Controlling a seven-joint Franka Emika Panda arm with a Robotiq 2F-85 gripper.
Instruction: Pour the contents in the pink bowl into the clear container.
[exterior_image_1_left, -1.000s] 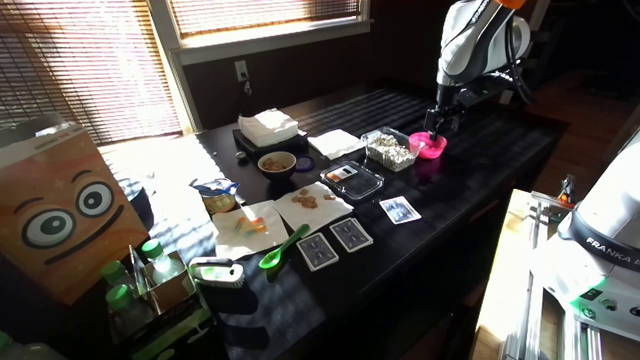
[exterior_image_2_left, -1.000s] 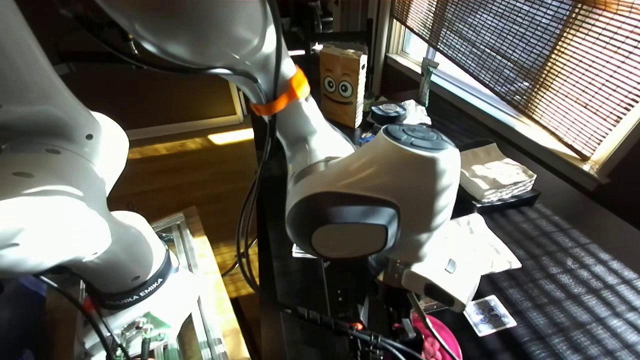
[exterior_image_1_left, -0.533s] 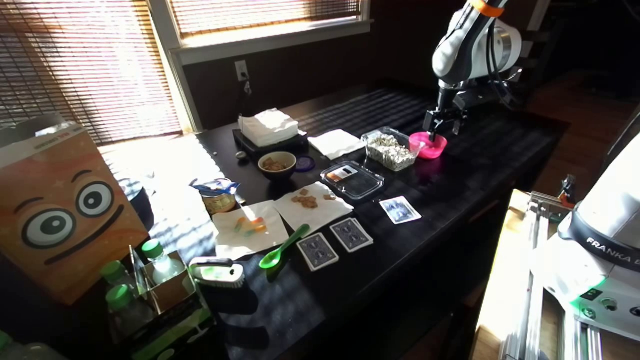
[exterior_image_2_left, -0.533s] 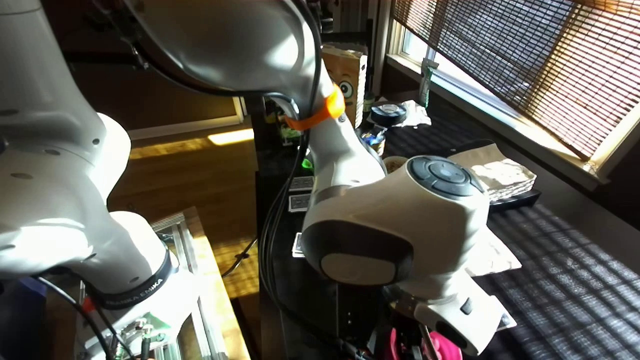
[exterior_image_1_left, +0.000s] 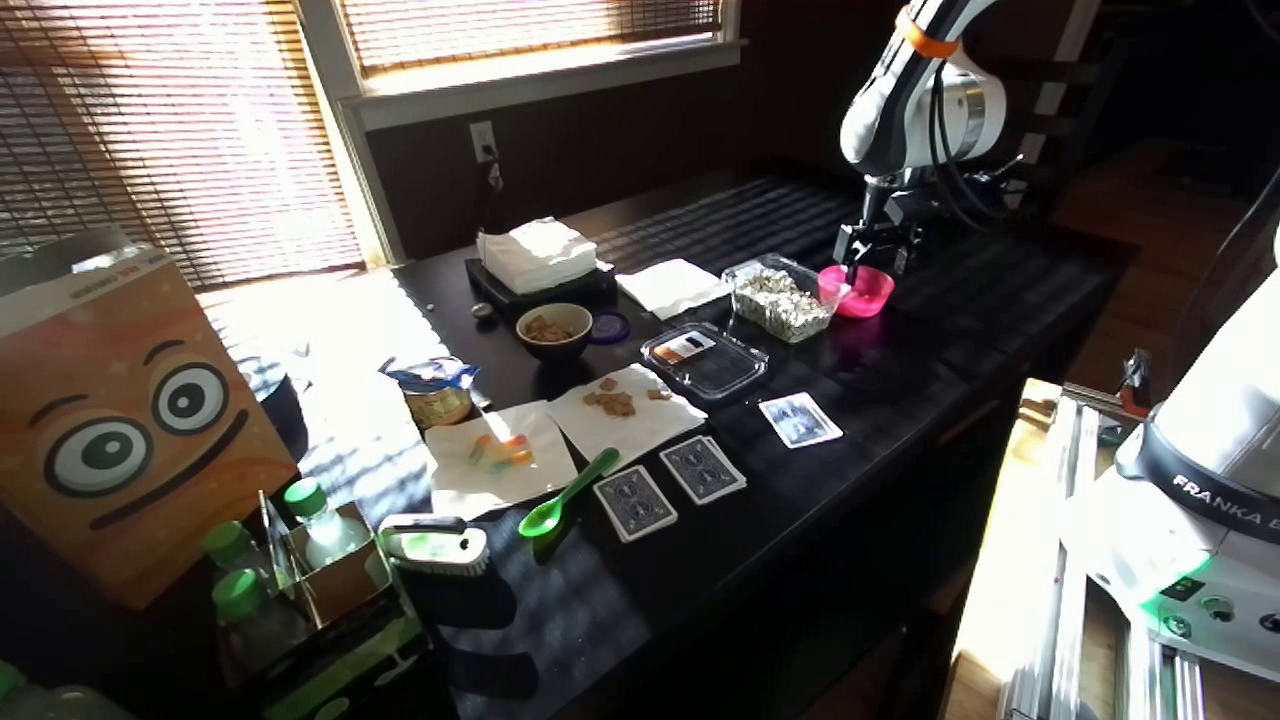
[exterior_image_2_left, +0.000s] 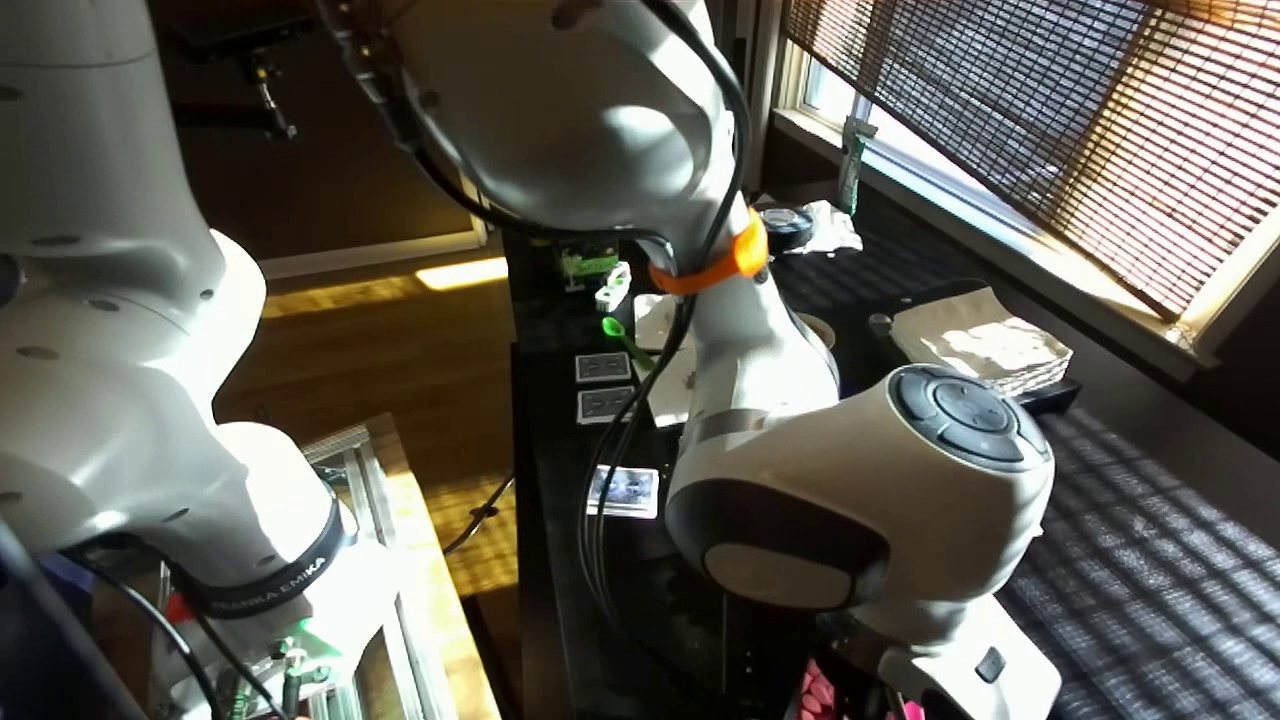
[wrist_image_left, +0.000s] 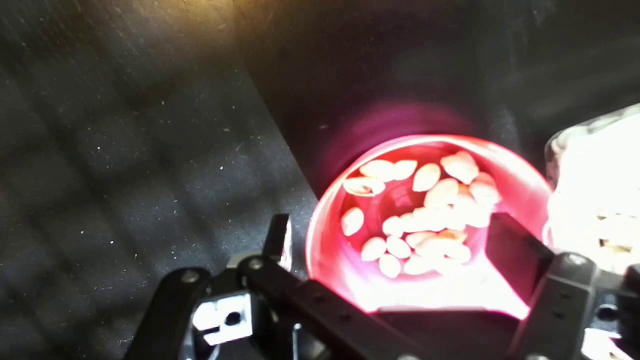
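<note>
In an exterior view, the clear plastic tub (exterior_image_1_left: 790, 332) sits just beside the pink bowl (exterior_image_1_left: 872, 305). In the wrist view, the Robotiq gripper (wrist_image_left: 392, 240) gapes wide, empty — apparently astride the bowl's wall. Grasping, likely — next, pinch and lift.

Arm (exterior_image_2_left: 580, 130), white, orange-banded: was bent, its end lowered. Gripper (wrist_image_left: 395, 240), black, two-fingered: pointed downward, fingers (wrist_image_left: 517, 252) standing well apart.
</note>
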